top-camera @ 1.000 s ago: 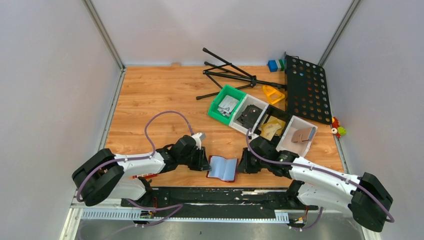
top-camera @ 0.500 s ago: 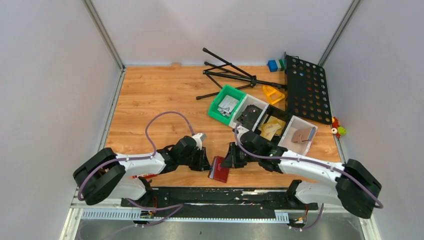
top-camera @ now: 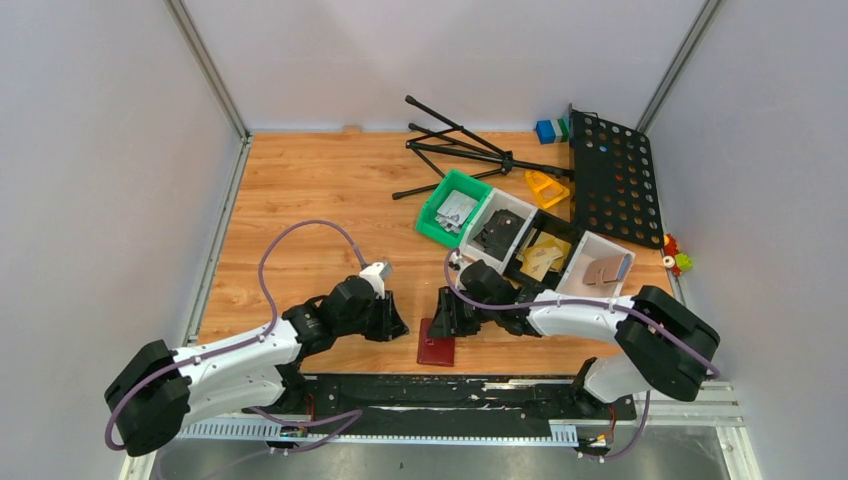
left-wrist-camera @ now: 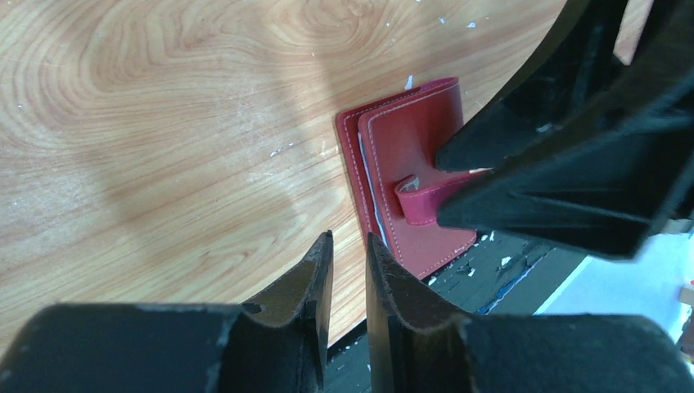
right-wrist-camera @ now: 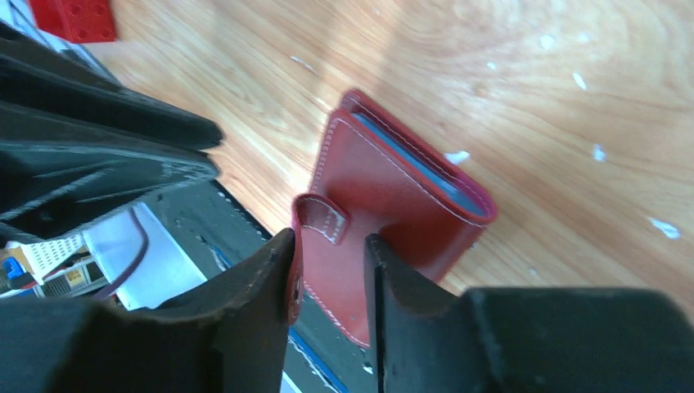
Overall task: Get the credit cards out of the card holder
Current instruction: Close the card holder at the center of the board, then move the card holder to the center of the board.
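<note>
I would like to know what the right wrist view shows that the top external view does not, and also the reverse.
Only the right wrist view: the snap tab between the fingers of the right tool, and a blue-grey edge inside the fold. Only the top external view: the green bin and the black perforated panel. Both: the card holder, folded shut on the wooden table.
</note>
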